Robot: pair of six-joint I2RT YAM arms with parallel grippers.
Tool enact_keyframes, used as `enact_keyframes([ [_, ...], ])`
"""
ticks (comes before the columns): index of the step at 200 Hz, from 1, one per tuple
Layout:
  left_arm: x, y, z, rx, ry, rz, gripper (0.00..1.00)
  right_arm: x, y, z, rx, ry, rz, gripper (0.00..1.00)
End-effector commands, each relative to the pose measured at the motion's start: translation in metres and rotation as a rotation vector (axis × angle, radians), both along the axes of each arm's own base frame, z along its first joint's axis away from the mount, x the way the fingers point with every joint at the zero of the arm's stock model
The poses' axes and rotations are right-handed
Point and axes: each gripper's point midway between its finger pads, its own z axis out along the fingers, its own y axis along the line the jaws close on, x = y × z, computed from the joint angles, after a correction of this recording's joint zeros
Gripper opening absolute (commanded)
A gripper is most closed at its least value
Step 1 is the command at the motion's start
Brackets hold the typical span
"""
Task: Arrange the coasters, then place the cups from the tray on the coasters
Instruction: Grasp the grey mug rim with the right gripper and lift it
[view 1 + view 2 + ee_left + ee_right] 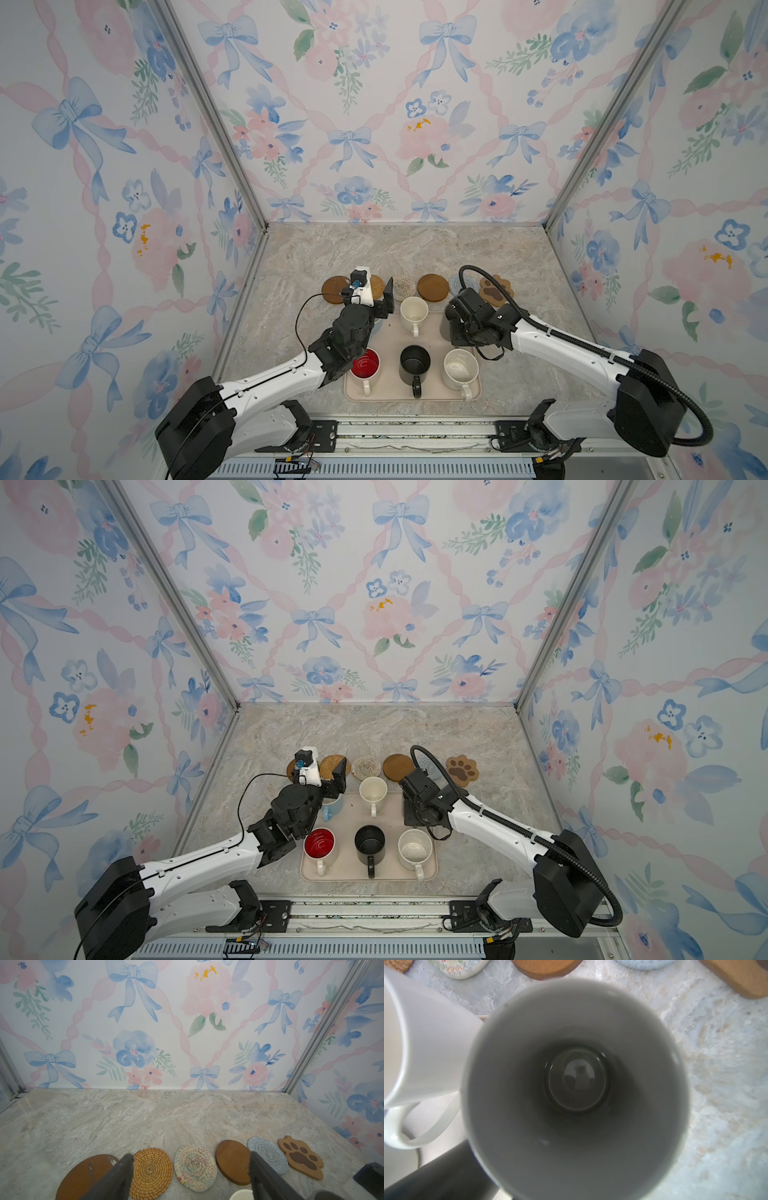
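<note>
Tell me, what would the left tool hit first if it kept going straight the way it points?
Most likely the flowered back wall, straight ahead of the open left tool. It would pass well above the coasters.

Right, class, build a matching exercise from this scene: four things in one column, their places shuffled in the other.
Things: 1 black mug; 2 paw-shaped coaster; 3 cream mug; 4 red-inside mug.
Places: a tray, far row, middle; b tray, near row, left; c right end of the coasters; d tray, near row, middle.
Pairs: 1-d; 2-c; 3-a; 4-b.
</note>
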Motion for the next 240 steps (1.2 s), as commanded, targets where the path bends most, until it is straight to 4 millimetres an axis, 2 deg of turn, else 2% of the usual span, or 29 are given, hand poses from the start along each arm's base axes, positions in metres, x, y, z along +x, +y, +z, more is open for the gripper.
enact_keyframes([
  [1,-0.003,0.005,0.002,0.009,-0.018,0.012,0.83,0.000,-0.004,-0.007,-0.011,0.013,-0.017,0.25],
  [27,-0.003,0.007,0.003,0.010,-0.019,0.019,0.83,0.000,-0.007,-0.007,-0.026,0.012,-0.024,0.15],
  [49,-0.003,0.008,0.002,0.013,-0.018,0.027,0.84,0.002,-0.010,-0.007,-0.044,0.004,-0.030,0.00],
  [89,-0.003,0.008,0.001,0.014,-0.016,0.029,0.84,0.007,-0.012,-0.001,-0.058,-0.029,-0.038,0.00],
  [169,-0.002,0.009,-0.001,0.017,-0.013,0.033,0.84,0.022,-0.010,0.032,-0.030,-0.160,-0.035,0.00],
  [198,-0.002,0.009,-0.002,0.019,-0.013,0.035,0.84,0.023,-0.009,0.038,-0.036,-0.167,-0.008,0.00],
  [240,-0.001,0.011,-0.004,0.027,-0.010,0.047,0.85,0.030,-0.016,0.054,-0.021,-0.198,-0.012,0.00],
])
